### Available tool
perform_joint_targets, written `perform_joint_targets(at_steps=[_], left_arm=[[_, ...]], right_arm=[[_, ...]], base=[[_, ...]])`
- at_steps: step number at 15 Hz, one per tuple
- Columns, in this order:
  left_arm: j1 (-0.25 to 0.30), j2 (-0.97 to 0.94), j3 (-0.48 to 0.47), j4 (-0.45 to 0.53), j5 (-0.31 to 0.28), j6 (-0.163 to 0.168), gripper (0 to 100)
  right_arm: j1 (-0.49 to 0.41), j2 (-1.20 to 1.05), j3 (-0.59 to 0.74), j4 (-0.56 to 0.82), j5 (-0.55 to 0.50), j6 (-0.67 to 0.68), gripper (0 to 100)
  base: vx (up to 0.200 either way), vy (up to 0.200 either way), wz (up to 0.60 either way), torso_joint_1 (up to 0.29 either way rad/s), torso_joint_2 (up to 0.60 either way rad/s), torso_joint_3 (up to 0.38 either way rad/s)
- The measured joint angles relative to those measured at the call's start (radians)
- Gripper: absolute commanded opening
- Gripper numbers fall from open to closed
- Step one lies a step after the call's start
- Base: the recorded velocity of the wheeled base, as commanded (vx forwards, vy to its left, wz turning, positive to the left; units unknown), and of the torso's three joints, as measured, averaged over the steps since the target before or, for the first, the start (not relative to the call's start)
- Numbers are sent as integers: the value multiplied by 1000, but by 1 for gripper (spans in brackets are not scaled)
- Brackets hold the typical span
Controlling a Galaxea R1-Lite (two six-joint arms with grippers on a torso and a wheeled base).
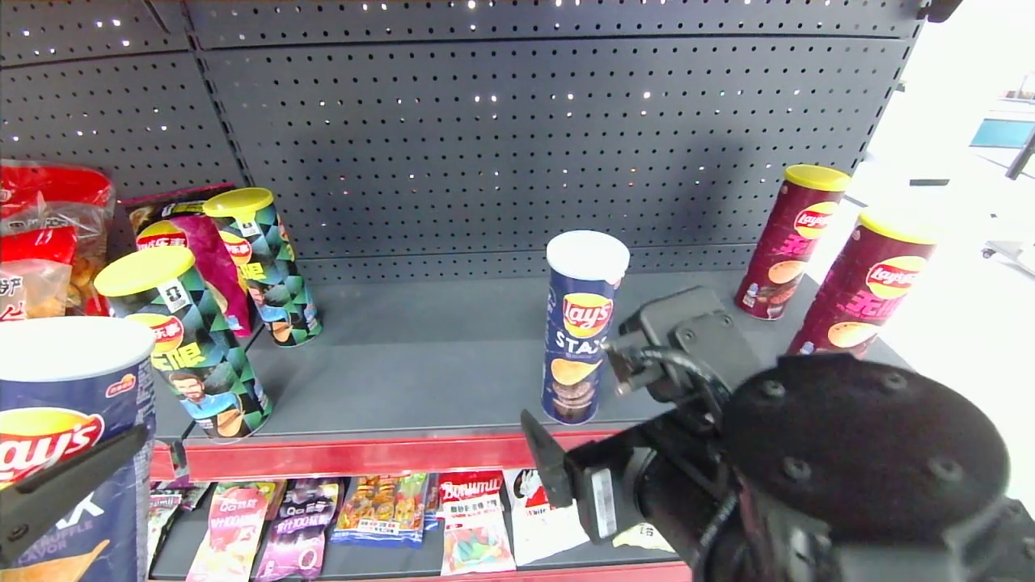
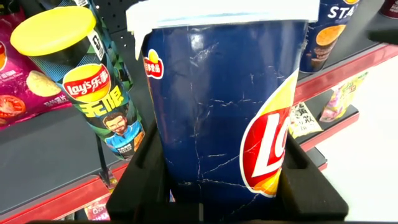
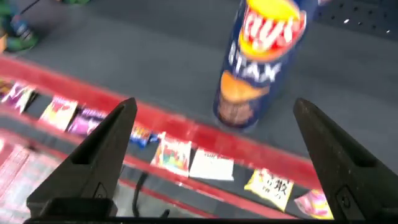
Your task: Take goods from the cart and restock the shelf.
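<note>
In my left gripper (image 2: 221, 190) is a blue chip can with a white lid (image 2: 224, 99), and the gripper is shut on the can's sides. The head view has that can (image 1: 69, 412) at the lower left, in front of the shelf's red front edge (image 1: 364, 454). A second blue can (image 1: 580, 323) stands upright on the grey shelf board (image 1: 437, 356) near the front. My right gripper (image 3: 216, 107) is open just in front of that can (image 3: 261, 59), apart from it, with nothing between its fingers (image 1: 540, 457).
Two teal cans with yellow lids (image 1: 186, 343) (image 1: 263, 263) and a purple chip bag (image 1: 198, 250) stand at the shelf's left, beside red snack bags (image 1: 44, 234). Two maroon cans (image 1: 788, 242) (image 1: 869, 283) stand at the right. Small snack packets (image 1: 364, 513) fill the lower shelf.
</note>
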Motion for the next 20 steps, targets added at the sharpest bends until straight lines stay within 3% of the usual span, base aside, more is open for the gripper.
perform_joint_targets(at_steps=[4, 6, 8, 10, 14, 16, 18, 20], left_arm=[[0, 1, 0, 0, -2, -1, 0], [0, 3, -1, 0, -3, -2, 0], [0, 4, -2, 0, -5, -14, 0], [0, 5, -7, -1, -6, -17, 0], [0, 5, -14, -24, -24, -17, 0], [0, 6, -25, -25, -26, -16, 0], [0, 16, -51, -26, -26, -16, 0], [0, 30, -84, -28, -25, -17, 0]], right_arm=[[-3, -185, 175, 0, 20, 2, 100], [-71, -287, 238, 1, 31, -25, 100], [-241, -384, 283, 3, 86, -64, 100], [-436, -470, 311, 7, 205, -108, 100], [-880, -700, 409, 18, 622, -204, 100], [-1004, -860, 484, 76, 758, -234, 100], [-1067, -1029, 533, 223, 812, -249, 100], [-1106, -1180, 559, 437, 735, -274, 100]], base=[[0, 0, 0, 0, 0, 0], [0, 0, 0, 0, 0, 0], [0, 0, 0, 0, 0, 0], [0, 0, 0, 0, 0, 0], [0, 0, 0, 0, 0, 0], [0, 0, 0, 0, 0, 0], [0, 0, 0, 0, 0, 0], [0, 0, 0, 0, 0, 0]])
